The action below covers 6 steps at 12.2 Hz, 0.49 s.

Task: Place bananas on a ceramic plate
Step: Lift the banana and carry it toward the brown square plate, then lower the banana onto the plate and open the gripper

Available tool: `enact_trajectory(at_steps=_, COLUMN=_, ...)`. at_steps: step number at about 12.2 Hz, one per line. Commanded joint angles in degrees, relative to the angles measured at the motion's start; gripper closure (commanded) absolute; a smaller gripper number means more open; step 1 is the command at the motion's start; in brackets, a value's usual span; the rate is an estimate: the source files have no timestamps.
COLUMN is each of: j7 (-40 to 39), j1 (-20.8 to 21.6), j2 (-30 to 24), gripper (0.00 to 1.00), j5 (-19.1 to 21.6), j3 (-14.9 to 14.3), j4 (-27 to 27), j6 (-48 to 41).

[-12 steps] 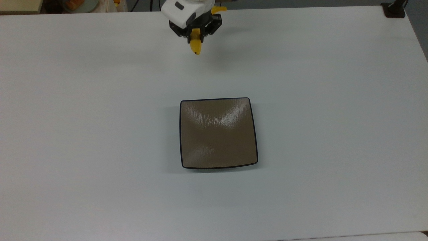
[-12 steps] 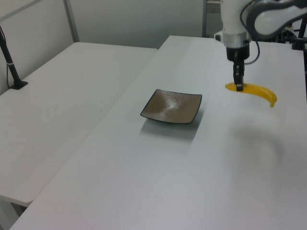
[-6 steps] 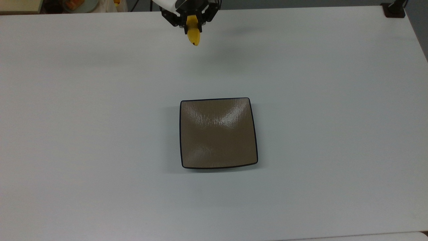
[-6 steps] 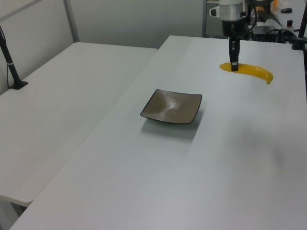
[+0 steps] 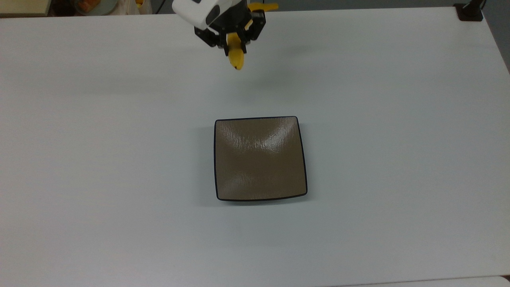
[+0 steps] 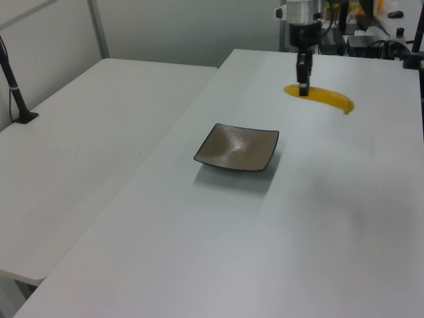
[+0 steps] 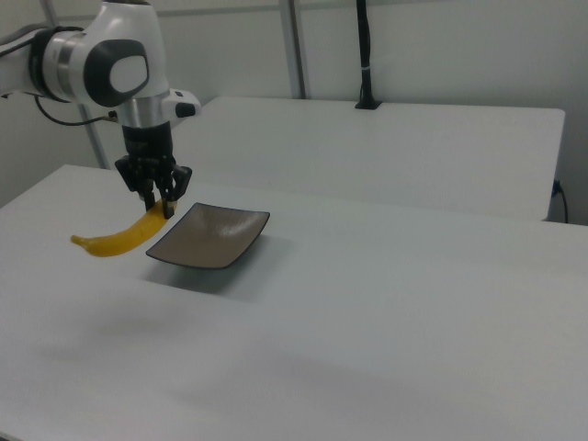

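Jaws of the gripper [image 5: 234, 44] are clenched on the banana [image 6: 321, 97] near one end, with the rest of the fruit sticking out sideways, well above the table [image 5: 398, 139]. In the top view the banana hangs at about 12 o'clock from the plate [image 5: 261, 158], well apart from it. In the right view it floats just off the plate's 9 o'clock edge, with its free end trailing away from the dish.

Judging by its smooth, even yellow skin, the banana looks light and fairly stiff, yet it may be slick under the fingers. Held so close to one end, the long free part could lever and swivel in the grip, so a hold nearer the middle of the curve would probably sit steadier. The plate looks glossy and hard, so the fruit might slide or roll after it is let go, and a low, gentle set-down seems wise.
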Motion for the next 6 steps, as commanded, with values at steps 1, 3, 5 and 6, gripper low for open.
enact_trajectory(at_steps=1, j7=3.9, j1=-0.3, j2=7.2, gripper=0.82, j5=1.7, j3=-0.2, j4=6.7, j6=7.8)
enact_trajectory(at_steps=3, j7=5.1, j1=-0.3, j2=9.6, gripper=0.82, j5=1.9, j3=-0.2, j4=6.7, j6=13.4)
enact_trajectory(at_steps=5, j7=6.4, j1=-0.3, j2=11.0, gripper=0.82, j5=2.2, j3=-0.2, j4=6.4, j6=17.3)
enact_trajectory(at_steps=6, j7=6.5, j1=-0.9, j2=12.2, gripper=0.82, j5=4.1, j3=-0.2, j4=6.3, j6=21.0)
